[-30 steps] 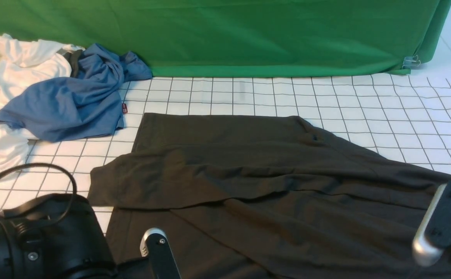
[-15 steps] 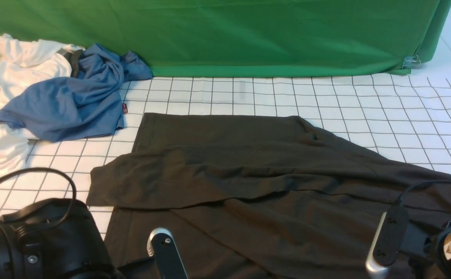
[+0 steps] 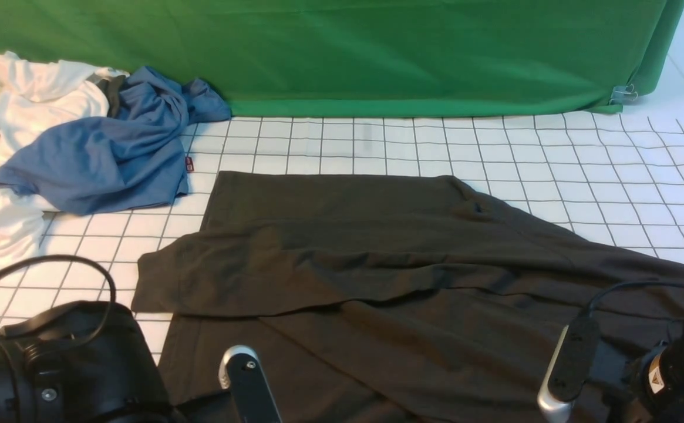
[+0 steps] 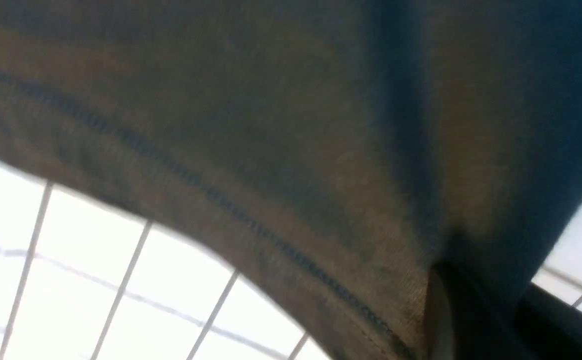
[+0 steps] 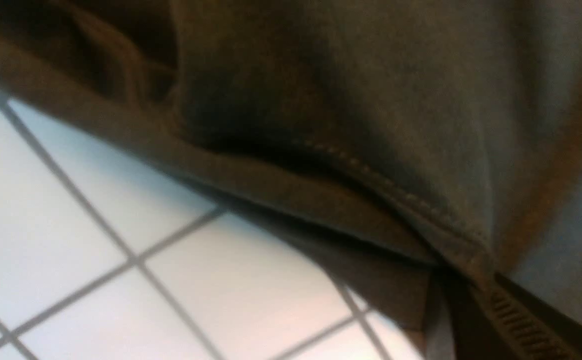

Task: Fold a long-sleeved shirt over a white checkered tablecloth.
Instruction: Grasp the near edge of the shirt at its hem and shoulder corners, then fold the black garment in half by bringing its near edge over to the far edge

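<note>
The long-sleeved shirt (image 3: 377, 276) lies spread dark and flat on the white checkered tablecloth (image 3: 582, 158), with one sleeve folded across its body. In the left wrist view my left gripper (image 4: 490, 300) is shut on the shirt's stitched hem (image 4: 221, 200), just above the grid cloth (image 4: 96, 280). My right gripper (image 5: 475, 295) is shut on the hem (image 5: 370, 175) at the shirt's near right edge. In the front view only the arms show: the left arm (image 3: 54, 364) and the right arm (image 3: 670, 370). Their jaws are hidden low at the frame's bottom.
A crumpled blue shirt (image 3: 101, 153) and white garments (image 3: 19, 111) lie heaped at the far left. The green backdrop cloth (image 3: 377, 53) hangs along the back, held by a metal clip (image 3: 623, 93) at its right corner.
My right arm has come down and leftward onto the shirt's near right edge, and its gripper has gone from open to shut on the hem. The left arm has hardly moved.
</note>
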You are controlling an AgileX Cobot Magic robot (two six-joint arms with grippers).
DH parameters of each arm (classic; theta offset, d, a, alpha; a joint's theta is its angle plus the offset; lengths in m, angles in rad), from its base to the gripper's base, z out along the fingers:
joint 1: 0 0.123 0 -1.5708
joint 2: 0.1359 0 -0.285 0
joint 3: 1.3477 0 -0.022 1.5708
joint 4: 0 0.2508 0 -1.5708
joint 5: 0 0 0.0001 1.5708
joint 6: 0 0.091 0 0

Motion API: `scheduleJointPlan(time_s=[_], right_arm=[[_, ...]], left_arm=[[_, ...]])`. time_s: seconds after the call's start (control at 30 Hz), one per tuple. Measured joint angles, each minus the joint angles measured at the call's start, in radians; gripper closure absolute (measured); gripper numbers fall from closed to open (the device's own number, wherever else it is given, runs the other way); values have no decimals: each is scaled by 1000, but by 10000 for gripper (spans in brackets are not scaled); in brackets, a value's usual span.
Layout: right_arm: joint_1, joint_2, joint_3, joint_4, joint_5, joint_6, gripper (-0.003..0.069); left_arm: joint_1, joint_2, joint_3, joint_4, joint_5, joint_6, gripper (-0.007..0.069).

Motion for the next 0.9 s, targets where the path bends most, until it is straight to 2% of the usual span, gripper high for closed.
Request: scheduleJointPlan(time_s=[0.2, 0.37, 0.5, 0.53, 0.63, 0.9], right_arm=[[5, -188, -68, -16, 137, 40, 625], [5, -235, -131, -62, 158, 99, 625], [-10, -176, -193, -74, 150, 115, 627], [-16, -167, -200, -74, 149, 115, 627], [-75, -76, -273, -69, 138, 118, 627], [-125, 140, -538, -67, 129, 114, 627]], left_arm=[[17, -90, -1, 47, 27, -45, 655], [139, -129, -54, 64, 26, -28, 654], [326, -108, -155, 68, -33, 70, 654], [341, -104, -167, 66, -41, 78, 654], [456, -48, -286, 36, -103, 145, 654], [585, 137, -540, 15, -122, 217, 653]])
